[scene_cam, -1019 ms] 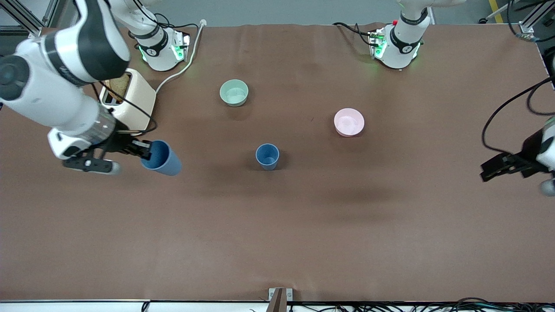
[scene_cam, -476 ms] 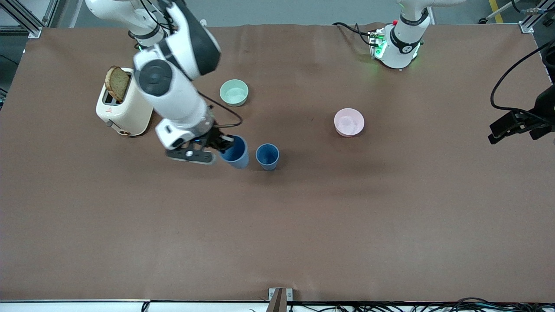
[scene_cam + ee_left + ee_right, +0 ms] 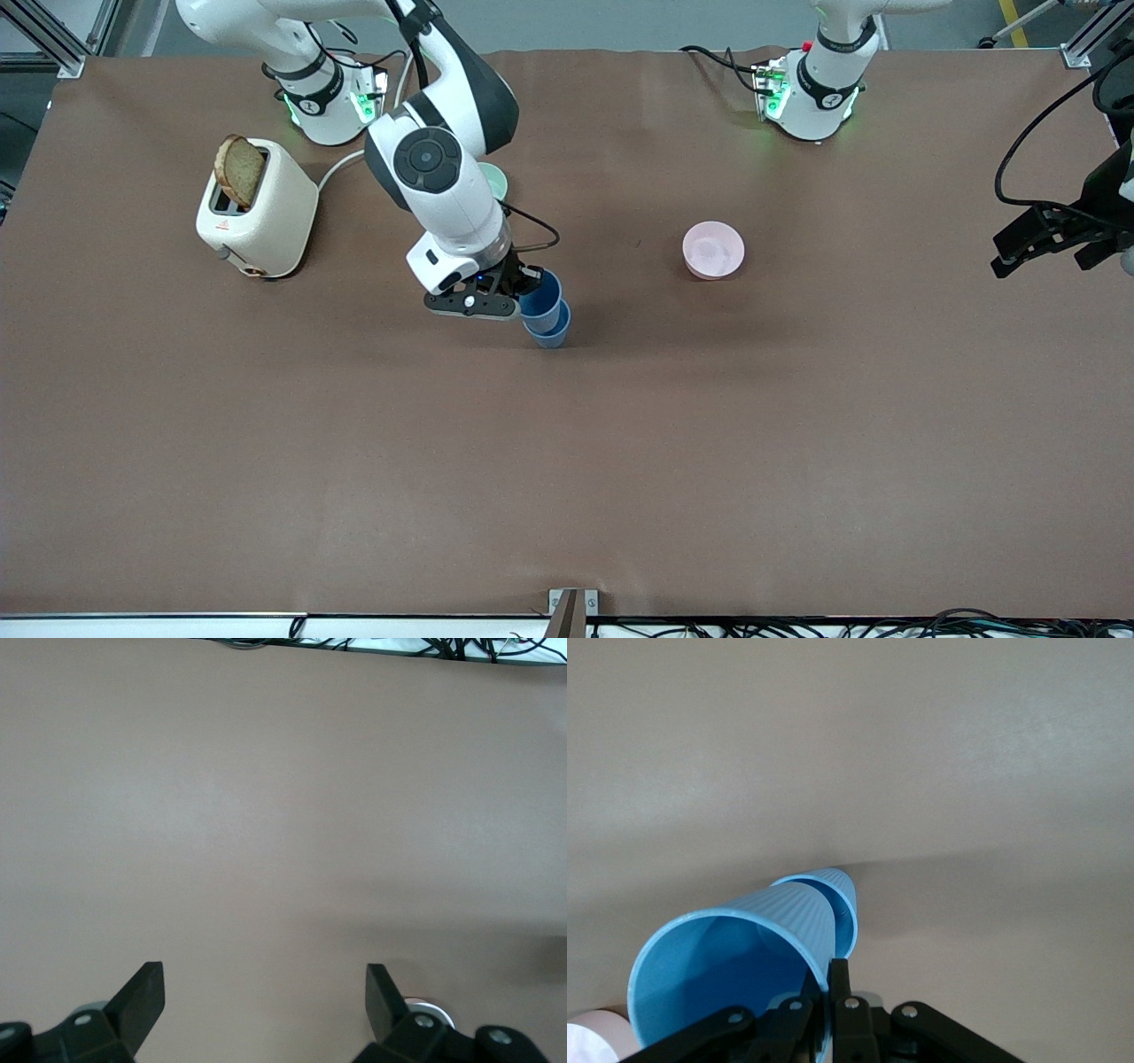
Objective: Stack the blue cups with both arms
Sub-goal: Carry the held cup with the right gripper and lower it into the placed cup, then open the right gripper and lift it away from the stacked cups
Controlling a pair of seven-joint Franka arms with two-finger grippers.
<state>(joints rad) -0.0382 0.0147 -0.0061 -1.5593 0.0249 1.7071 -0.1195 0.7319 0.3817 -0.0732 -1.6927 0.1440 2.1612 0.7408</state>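
Your right gripper [image 3: 529, 294], pinching the carried cup [image 3: 542, 294] by its rim, has brought it over the standing cup [image 3: 551, 331]; lowering remains. Left gripper [image 3: 264, 1001] waits, spread.

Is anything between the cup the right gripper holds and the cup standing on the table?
Nothing visible. The right gripper holds one blue cup by its rim directly over the standing cup, its base already at that cup's mouth.

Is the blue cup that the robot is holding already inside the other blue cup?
Partly in. The held blue cup, pinched by the right gripper, has its base inside the standing blue cup, its rim well above.
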